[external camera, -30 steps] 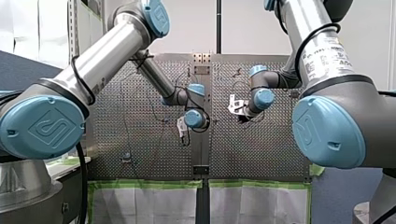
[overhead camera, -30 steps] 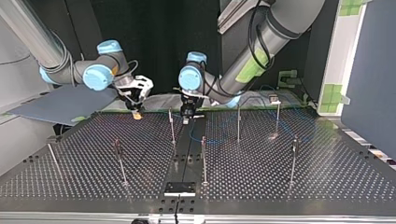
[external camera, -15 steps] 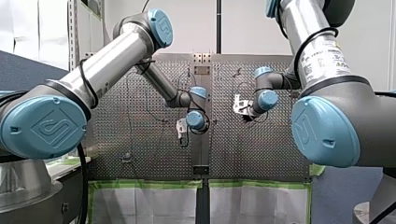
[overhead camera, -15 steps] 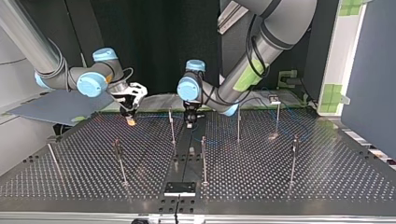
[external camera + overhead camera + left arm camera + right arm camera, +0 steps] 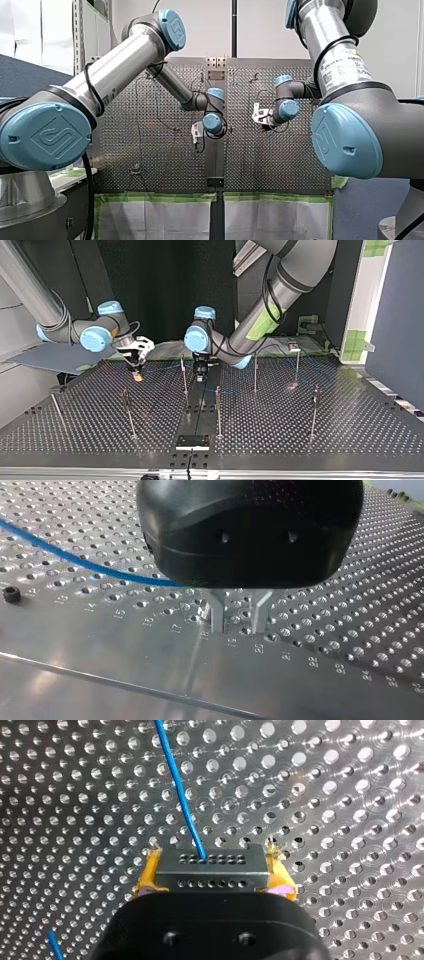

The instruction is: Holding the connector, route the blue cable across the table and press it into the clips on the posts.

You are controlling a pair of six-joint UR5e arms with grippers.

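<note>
While our right gripper (image 5: 136, 374) pinches the connector (image 5: 210, 870) between yellow pads (image 5: 145, 876), the blue cable (image 5: 180, 795) runs straight ahead from it across the perforated table (image 5: 350, 820). Our left gripper (image 5: 239, 616) hangs over the cable, fingers (image 5: 217, 612) slightly apart and loosely around it. In the top view a post (image 5: 184, 374) stands between both grippers.

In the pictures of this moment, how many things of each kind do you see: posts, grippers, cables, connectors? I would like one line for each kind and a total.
Posts: 7
Grippers, my left gripper and my right gripper: 2
Blue cable: 1
Connector: 1
Total: 11
</note>
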